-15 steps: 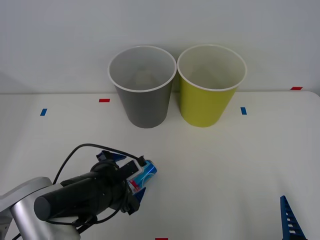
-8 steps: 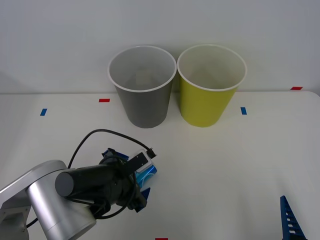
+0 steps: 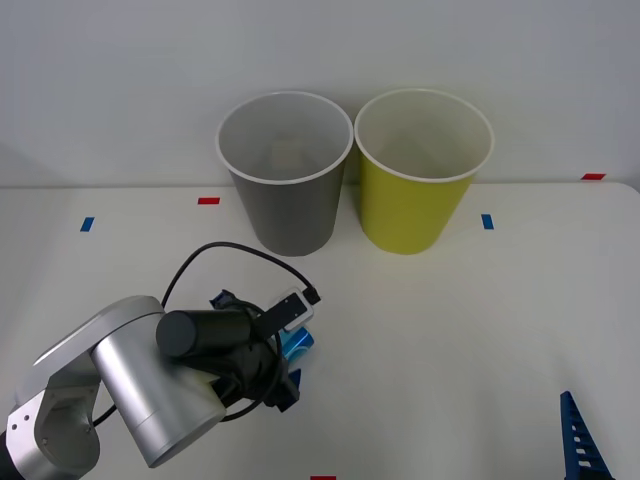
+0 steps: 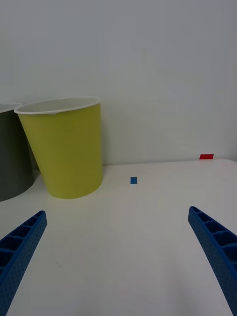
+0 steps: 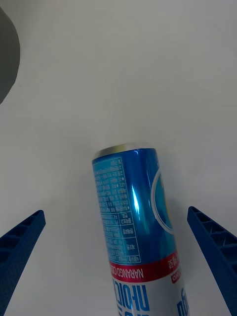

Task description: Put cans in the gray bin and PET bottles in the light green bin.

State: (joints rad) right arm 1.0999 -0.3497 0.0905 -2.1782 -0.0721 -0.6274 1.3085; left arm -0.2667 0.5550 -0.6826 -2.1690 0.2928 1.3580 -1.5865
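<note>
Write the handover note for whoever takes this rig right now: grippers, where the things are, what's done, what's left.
Left gripper: open, a little above the table, fingers either side of the can, not closed on it.
Right gripper: open, idle over the table's near right side.
The can lies on its side on the table, in front of the gray bin.
The light green bin stands beside the gray bin.
Done: nothing binned.
Left: grip the can, drop it in the gray bin.

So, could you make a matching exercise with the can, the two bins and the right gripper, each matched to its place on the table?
Things:
1. can
2. gray bin
3. light green bin
4. right gripper

Places:
A. far side of the table, right one of the pair
B. lying between the open left gripper fingers
C. far side, left one of the pair
D. near right corner, open

Pairs: 1-B, 2-C, 3-A, 4-D
</note>
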